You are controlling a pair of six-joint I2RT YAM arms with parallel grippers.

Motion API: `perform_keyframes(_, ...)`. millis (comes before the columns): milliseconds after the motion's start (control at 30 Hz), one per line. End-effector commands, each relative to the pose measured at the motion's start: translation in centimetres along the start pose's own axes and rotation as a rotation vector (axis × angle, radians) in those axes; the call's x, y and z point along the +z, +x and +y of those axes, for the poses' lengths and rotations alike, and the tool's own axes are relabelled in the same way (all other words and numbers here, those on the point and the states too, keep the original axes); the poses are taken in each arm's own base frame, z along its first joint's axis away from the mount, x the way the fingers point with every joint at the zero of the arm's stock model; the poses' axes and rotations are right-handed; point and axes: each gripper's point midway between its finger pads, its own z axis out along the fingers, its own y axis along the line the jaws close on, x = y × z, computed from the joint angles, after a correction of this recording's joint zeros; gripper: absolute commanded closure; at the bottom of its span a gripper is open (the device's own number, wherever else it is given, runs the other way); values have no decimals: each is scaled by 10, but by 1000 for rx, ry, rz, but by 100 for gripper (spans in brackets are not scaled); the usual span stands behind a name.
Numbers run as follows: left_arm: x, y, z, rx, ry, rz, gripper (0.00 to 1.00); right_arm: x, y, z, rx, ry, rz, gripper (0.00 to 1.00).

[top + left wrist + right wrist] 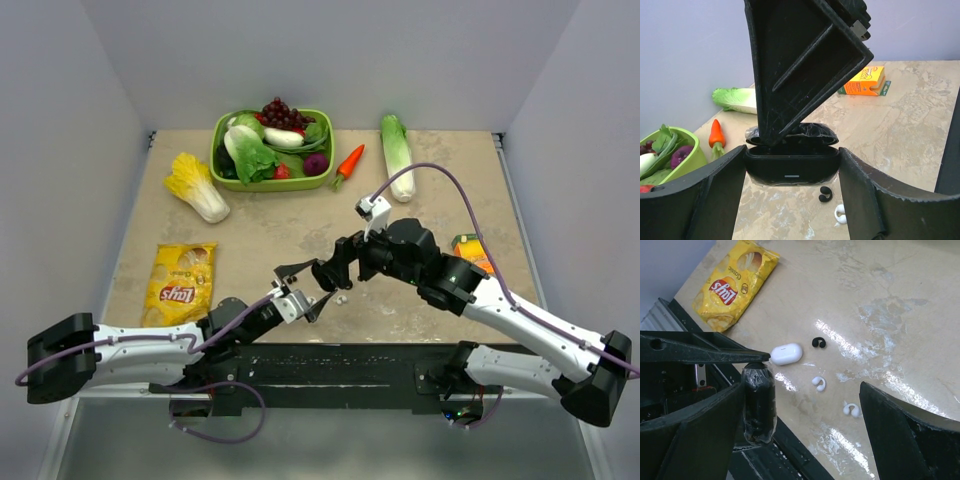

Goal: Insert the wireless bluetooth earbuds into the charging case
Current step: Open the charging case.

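My left gripper [792, 156] is shut on a black charging case [790, 167] wrapped in clear film, lid open, held above the table. My right gripper [802, 387] is open wide; one of its fingers [800, 70] rests against the case's lid. A small white oval charging case [786, 353] lies shut on the table. Two white earbuds [819, 383] [851, 410] and a black earbud [818, 342] lie loose beside it. One white bud [840, 214] and the black bud [825, 194] show under the held case. In the top view both grippers [300, 300] [330, 272] meet at front centre.
A yellow chips bag [180, 283] lies front left. A green basket [270, 185] of vegetables, a cabbage [197, 187], a carrot [348, 163] and a long lettuce [398, 155] are at the back. An orange carton [468, 248] sits at the right. The black base rail [330, 365] runs along the near edge.
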Motion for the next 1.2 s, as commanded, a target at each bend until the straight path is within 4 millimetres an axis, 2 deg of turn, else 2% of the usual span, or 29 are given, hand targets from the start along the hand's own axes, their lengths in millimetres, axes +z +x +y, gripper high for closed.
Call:
perform_keyframes(0, -1, -30, 9, -43, -30, -116, 100, -4, -4, -12, 1, 64, -26, 2)
perform_keyframes(133, -2, -29, 10, -50, -34, -114, 100, -9, -10, -13, 8, 72, -49, 3)
perform_keyframes(333, -5, -27, 10, -55, -40, -110, 100, -22, -35, 11, 11, -47, -159, 10)
perform_keyframes(400, -5, -27, 11, -54, -42, -113, 100, -25, -36, 29, 14, -143, -156, 15)
perform_keyframes(467, -5, -29, 12, -56, -48, -125, 100, -22, -33, 37, 25, -186, -134, 19)
perform_keyframes(600, -9, -32, 14, -62, -59, -150, 100, -15, -26, 41, 50, -210, -107, 31)
perform_keyframes(700, -12, -36, 16, -68, -64, -172, 100, -13, -22, 45, 67, -239, -98, 35)
perform_keyframes(767, -13, -39, 18, -72, -70, -185, 100, -12, -20, 45, 68, -244, -93, 37)
perform_keyframes(1067, -17, -42, 19, -75, -73, -202, 100, -6, -14, 44, 71, -244, -74, 55)
perform_keyframes(1167, -17, -42, 19, -79, -72, -204, 100, -5, -14, 44, 67, -244, -71, 57)
